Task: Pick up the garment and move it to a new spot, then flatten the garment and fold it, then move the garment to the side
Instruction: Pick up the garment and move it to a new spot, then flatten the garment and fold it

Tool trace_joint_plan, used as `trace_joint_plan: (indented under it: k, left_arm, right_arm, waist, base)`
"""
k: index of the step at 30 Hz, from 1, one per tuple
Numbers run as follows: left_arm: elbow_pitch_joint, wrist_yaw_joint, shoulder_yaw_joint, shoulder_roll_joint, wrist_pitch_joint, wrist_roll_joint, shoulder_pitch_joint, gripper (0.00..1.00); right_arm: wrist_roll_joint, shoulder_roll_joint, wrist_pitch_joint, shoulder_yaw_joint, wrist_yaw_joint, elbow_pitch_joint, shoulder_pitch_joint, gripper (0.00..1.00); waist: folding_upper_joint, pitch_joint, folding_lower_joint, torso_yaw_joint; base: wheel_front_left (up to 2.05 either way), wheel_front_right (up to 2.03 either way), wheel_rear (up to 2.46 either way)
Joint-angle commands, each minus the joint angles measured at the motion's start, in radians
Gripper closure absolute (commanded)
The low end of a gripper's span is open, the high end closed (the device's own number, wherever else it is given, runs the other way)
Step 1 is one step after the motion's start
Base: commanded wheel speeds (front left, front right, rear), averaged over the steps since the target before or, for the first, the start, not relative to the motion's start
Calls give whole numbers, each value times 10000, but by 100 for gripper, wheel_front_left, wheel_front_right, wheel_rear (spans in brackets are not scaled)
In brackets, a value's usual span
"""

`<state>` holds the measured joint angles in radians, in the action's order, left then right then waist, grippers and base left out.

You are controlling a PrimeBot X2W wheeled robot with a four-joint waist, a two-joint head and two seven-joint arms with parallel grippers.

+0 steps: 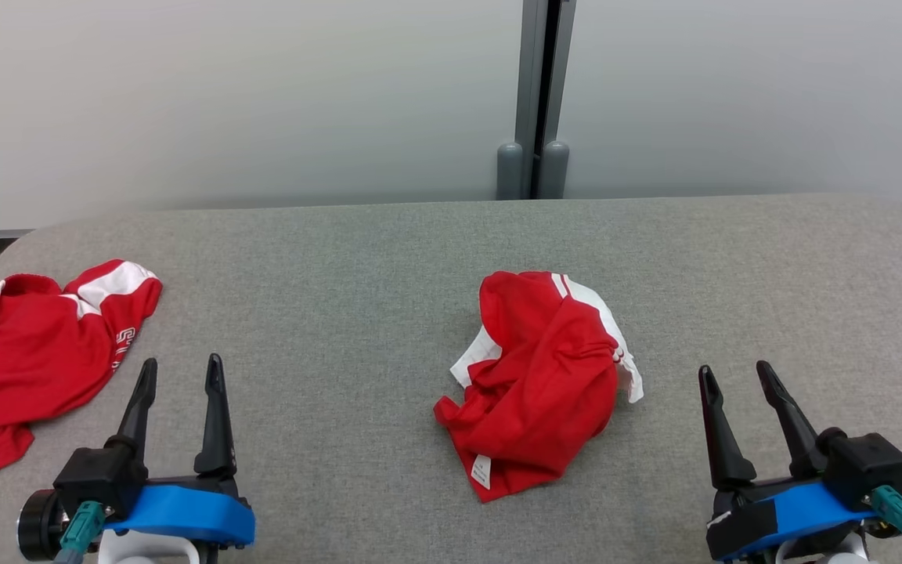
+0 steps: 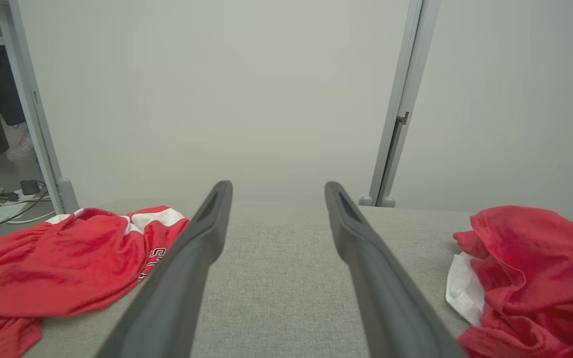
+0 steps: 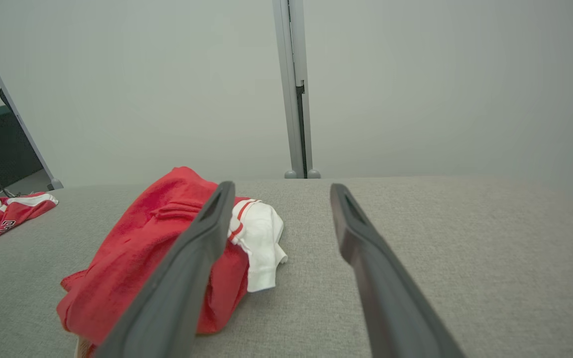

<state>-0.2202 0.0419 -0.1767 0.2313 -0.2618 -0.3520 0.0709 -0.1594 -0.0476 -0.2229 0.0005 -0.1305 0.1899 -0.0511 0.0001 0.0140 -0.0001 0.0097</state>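
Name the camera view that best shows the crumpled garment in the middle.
Head view: the crumpled garment lies whole, unblocked. Left wrist view crops it; right wrist view has a finger across it.

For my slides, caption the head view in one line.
Left gripper and right gripper poised open over the grey table, crumpled red garment between them, second red garment at left.
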Motion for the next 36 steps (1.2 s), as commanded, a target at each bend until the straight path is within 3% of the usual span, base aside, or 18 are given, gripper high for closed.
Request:
trace_joint_plan:
  k: [1,28,36]
  left_arm:
    - [-18,-43,43,-36,-47,65,-63,0]
    - [-290,-297,314,-312,-47,562,70,0]
    - [-357,-418,274,-459,-47,636,344,0]
  right_arm:
    - [41,-50,20,-19,-7,30,200,0]
    - [30,-50,145,-34,-5,231,53,0]
    - [538,-47,423,-5,-5,149,-779,0]
  waist:
    - [-1,0,1,15]
    - [-1,103,1,78]
    - [-1,337,1,253]
  base:
    - [0,0,0]
    - [0,0,0]
    - [0,0,0]
